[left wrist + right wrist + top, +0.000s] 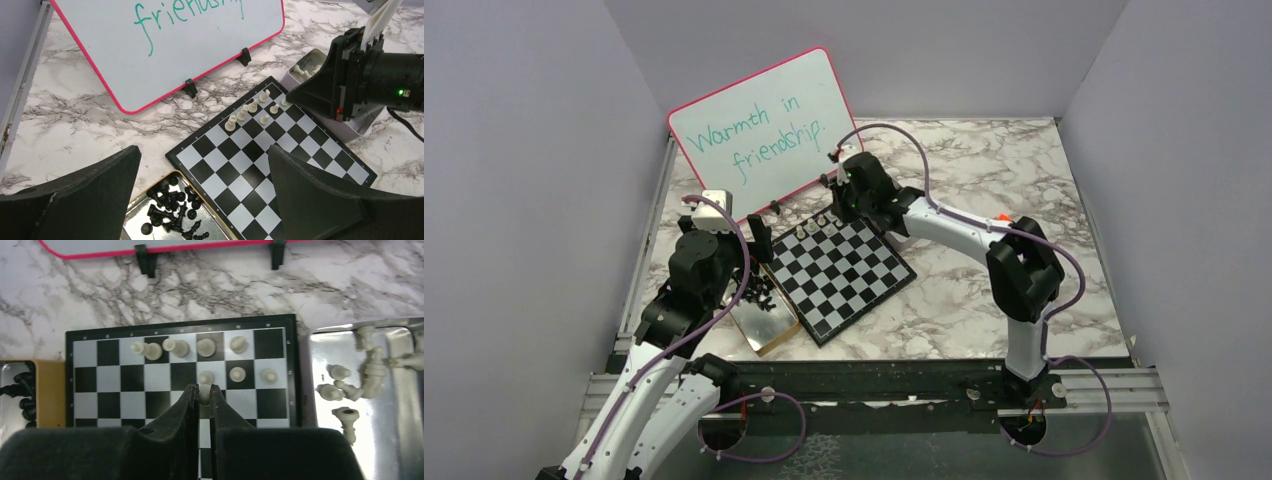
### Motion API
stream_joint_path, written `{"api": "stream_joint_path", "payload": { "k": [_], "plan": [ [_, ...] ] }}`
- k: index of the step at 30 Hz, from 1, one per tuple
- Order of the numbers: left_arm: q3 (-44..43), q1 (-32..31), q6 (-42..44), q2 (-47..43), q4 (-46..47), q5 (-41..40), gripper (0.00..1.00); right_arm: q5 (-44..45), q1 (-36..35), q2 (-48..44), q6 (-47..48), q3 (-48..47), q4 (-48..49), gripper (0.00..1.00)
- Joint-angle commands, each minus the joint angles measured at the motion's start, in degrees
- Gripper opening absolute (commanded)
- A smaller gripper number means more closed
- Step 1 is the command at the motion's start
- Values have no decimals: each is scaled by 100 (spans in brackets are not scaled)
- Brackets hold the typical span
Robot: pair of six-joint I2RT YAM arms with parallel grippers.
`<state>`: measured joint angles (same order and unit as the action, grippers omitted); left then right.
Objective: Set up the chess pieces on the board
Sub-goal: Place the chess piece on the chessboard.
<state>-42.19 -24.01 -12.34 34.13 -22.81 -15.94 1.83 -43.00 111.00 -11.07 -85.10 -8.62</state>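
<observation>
R claw [202, 388] pinches a white piece [204, 392] just over the board [120, 400], w/ other white pieces [176, 346] on its far rows. L claw [204, 152] spread wide above black pieces [172, 207] in a tray [135, 225] left of the board. Whiteboard [759, 130], far left, reads "Warmth in friendship." Marble-look table [984, 170], pale grey walls [514, 180].

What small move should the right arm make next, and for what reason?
Probably shift the right end effector, shut on a white piece, toward the free square beside the three white pawns on the board, then lower it. That row looks unfinished.
</observation>
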Motion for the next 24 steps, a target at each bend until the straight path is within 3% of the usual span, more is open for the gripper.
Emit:
{"api": "stream_joint_path", "payload": {
  "k": [1, 24],
  "plan": [
    [62, -16, 65, -30, 147, -30, 99, 20, -390, 141, -111, -96, 90, 12],
    [62, -15, 62, -21, 145, -14, 99, 571, -815, 1006, -71, -354, 349, 13]
  ]
}}
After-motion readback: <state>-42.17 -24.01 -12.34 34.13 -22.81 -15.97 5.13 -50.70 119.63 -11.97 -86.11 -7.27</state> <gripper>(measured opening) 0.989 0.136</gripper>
